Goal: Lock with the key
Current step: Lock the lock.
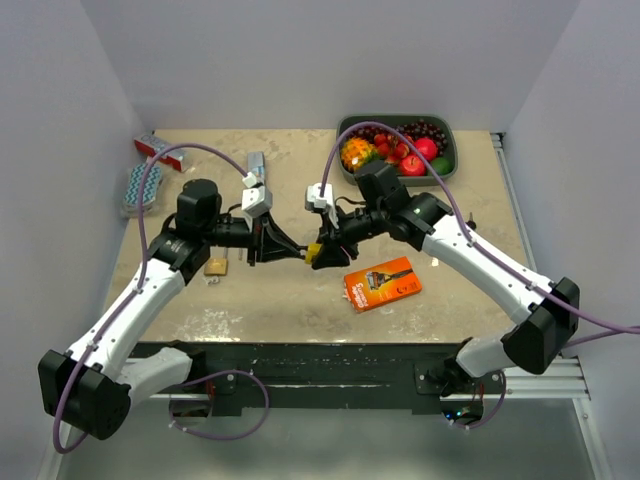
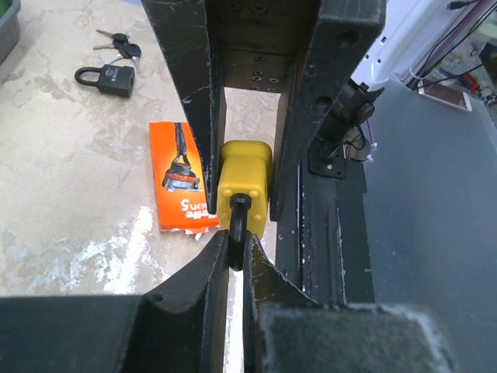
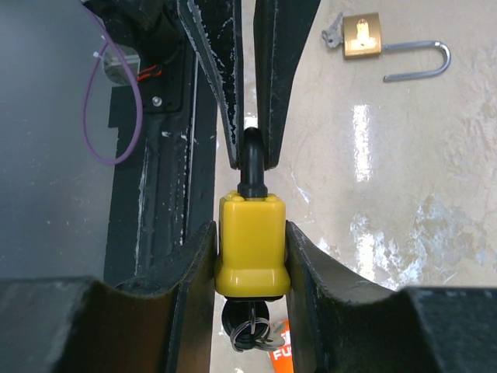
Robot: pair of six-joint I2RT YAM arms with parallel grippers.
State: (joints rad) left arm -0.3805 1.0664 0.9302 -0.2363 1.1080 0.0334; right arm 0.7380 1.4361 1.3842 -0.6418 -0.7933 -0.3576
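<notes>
A yellow padlock (image 1: pixel 316 256) is held above the table between my two grippers. My right gripper (image 3: pixel 250 233) is shut on its yellow body (image 3: pixel 250 245), one finger on each side. My left gripper (image 2: pixel 235 250) is shut on the black shackle (image 2: pixel 237 231), which sticks out of the body (image 2: pixel 245 180) toward it. In the right wrist view the shackle (image 3: pixel 251 167) sits between the left arm's fingertips (image 3: pixel 230 116). The key (image 3: pixel 250 320) has a black head and a ring of spare keys. It sits in the underside of the lock, between my right fingers.
An orange razor pack (image 1: pixel 383 283) lies on the table below the lock. A brass padlock (image 3: pixel 363 37) with an open shackle lies to the left, and a black padlock with keys (image 2: pixel 109 78) to the right. A fruit tray (image 1: pixel 445 135) stands at the back, with boxes (image 1: pixel 140 188) at the far left.
</notes>
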